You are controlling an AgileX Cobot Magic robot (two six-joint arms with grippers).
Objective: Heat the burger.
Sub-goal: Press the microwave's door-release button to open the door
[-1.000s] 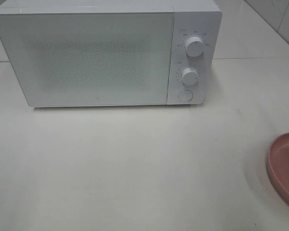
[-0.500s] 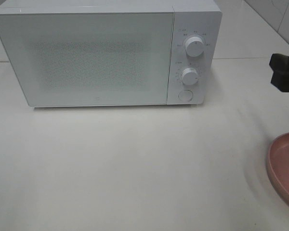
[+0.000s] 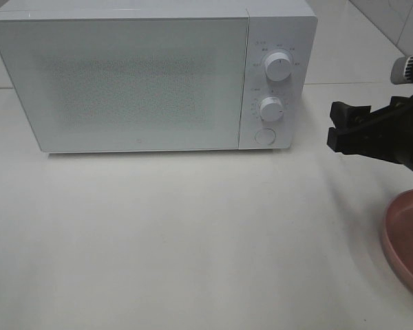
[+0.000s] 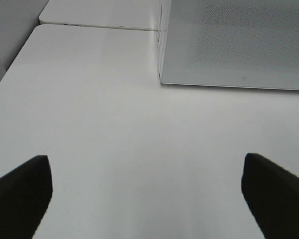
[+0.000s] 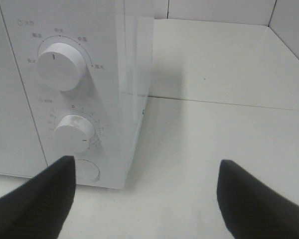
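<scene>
Quick update on heating the burger. I can't see the burger in any view right now. The microwave (image 3: 124, 82) has its door (image 3: 117, 89) shut and frosted, so no peeking inside. The bit of pink plate (image 3: 407, 237) in view at the right edge is bare. So it's either already in the box or off camera, can't tell which.

My right claw (image 3: 336, 128) is hanging in the air just off the microwave's right side, jaws spread wide and holding nothing. It's roughly level with the lower knob (image 3: 270, 108) and the round button (image 3: 264, 135) under it. My guess is I'm on the controls step: either pressing that button to pop the door or twisting a knob to start it.

Either way the next move means swinging in front of the panel. For a knob I'd line up square on it and pinch gently, and for the button I'd just nudge it with 1 fingertip.

My left claw (image 4: 147, 164) is also wide open and empty, parked over bare table (image 4: 99, 114) near the microwave's front left corner.

Compared with 1 second ago, the overhead view had no arm at all then. Half a second back only a tip poked in at the right edge, and now the right claw is well in. Microwave and plate haven't budged.
</scene>
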